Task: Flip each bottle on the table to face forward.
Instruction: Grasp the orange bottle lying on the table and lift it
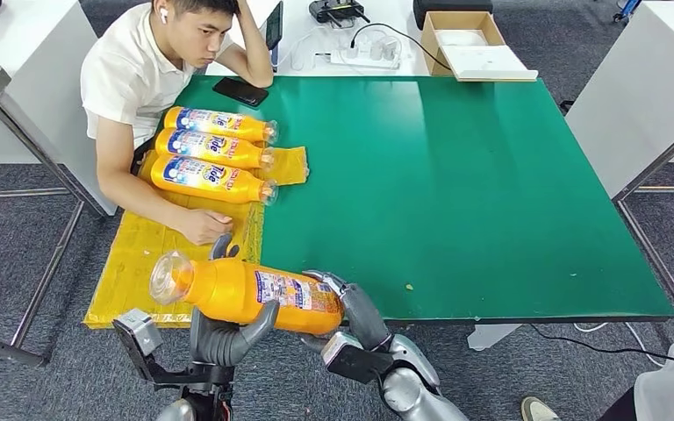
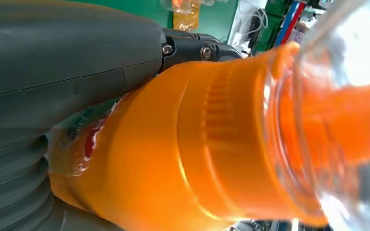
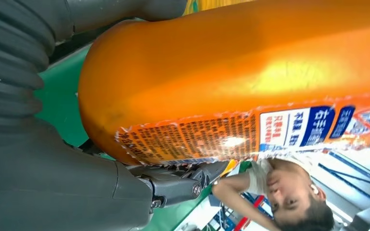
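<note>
While the right hand clamps it, the orange bottle (image 1: 250,294) hangs sideways above the counter's (image 1: 456,193) near edge, clear cap to the left! Left hand (image 1: 224,338) holds its open fingers (image 1: 259,320) around the neck end; right hand (image 1: 355,320) grips the base. Three more bottles (image 1: 215,153) lie on the yellow mat (image 1: 136,263) beside a seated person (image 1: 158,79).

The left hand (image 1: 224,338) is dark grey with thick rounded fingers (image 1: 259,320) on a black bracket. The right hand (image 1: 360,320) is grey too, joined to a silver arm (image 1: 408,381). Wrist covers (image 2: 14,178) are ribbed grey, with small silver screws (image 2: 205,50).
</note>
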Robot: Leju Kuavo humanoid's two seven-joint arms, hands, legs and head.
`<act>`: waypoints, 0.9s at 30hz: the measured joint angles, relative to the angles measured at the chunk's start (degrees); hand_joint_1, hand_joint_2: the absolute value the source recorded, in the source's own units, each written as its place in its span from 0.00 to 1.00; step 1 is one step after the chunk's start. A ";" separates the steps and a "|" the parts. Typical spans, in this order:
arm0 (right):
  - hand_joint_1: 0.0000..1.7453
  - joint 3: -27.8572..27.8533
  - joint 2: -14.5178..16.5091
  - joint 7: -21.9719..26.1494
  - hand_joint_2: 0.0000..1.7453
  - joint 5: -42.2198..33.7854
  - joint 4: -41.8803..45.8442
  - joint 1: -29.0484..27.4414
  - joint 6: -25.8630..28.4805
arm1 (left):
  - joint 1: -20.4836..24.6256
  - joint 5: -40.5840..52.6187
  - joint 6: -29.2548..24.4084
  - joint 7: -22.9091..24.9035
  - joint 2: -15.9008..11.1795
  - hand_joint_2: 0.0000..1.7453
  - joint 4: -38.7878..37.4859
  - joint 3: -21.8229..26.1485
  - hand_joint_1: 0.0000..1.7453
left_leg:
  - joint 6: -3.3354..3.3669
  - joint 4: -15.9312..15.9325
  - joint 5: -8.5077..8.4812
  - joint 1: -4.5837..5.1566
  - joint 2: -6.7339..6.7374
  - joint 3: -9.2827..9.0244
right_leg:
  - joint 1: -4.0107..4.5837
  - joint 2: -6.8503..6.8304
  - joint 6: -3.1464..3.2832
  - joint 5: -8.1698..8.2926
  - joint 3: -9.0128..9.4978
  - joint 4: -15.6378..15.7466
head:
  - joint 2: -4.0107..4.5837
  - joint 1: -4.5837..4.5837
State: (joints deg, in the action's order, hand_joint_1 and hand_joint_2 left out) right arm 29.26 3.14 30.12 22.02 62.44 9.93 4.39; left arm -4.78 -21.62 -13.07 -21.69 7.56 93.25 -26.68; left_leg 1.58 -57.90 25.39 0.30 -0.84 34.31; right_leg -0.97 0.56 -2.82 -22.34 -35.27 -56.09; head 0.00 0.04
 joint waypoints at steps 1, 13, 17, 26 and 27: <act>1.00 0.43 0.09 0.01 1.00 0.02 -0.51 0.28 -0.01 | 0.16 -0.50 0.48 0.13 0.00 1.00 -0.14 0.00 0.00 | 0.00 0.00 0.00 0.00 0.00 0.00 | 0.00 0.00 0.00 0.00 0.00 0.00 | 0.00 0.00; 1.00 3.63 1.57 1.33 1.00 -0.81 -5.15 2.94 -0.89 | 0.87 -8.40 8.71 3.22 -0.03 1.00 -0.59 0.39 1.00 | 0.00 0.00 0.00 0.00 0.01 0.00 | 0.00 0.00 0.00 0.00 -0.01 0.00 | 0.00 0.00; 1.00 4.02 1.70 2.32 1.00 -1.50 -6.08 3.44 -1.11 | 0.86 -11.86 13.12 4.22 -0.16 1.00 -1.25 1.16 1.00 | 0.00 0.00 0.00 0.00 0.01 0.00 | 0.00 0.00 0.00 0.00 -0.01 0.00 | 0.00 -0.01; 0.00 4.86 2.12 3.93 0.00 -3.80 -7.37 3.84 -4.69 | 0.18 -13.74 19.75 2.05 -0.17 1.00 -1.48 3.25 1.00 | 0.00 0.00 0.00 0.00 0.00 0.00 | 0.00 0.00 0.00 0.00 -0.01 0.00 | 0.02 -0.01; 0.00 5.00 2.11 4.25 0.00 -3.96 -7.51 3.81 -5.25 | 0.15 -13.70 20.65 1.74 -0.17 1.00 -1.45 3.45 1.00 | 0.00 0.00 0.00 0.01 0.00 0.00 | 0.00 0.00 0.00 0.00 -0.02 0.00 | 0.01 -0.01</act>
State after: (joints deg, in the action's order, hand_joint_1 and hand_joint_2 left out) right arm 34.26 5.26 34.37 18.06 54.94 13.74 -0.85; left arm -4.64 -35.32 7.58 -19.96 7.39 91.80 -23.23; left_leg 1.58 -57.90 25.39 0.31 -0.83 34.31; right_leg -0.97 0.57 -2.82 -22.34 -35.29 -56.09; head 0.01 0.03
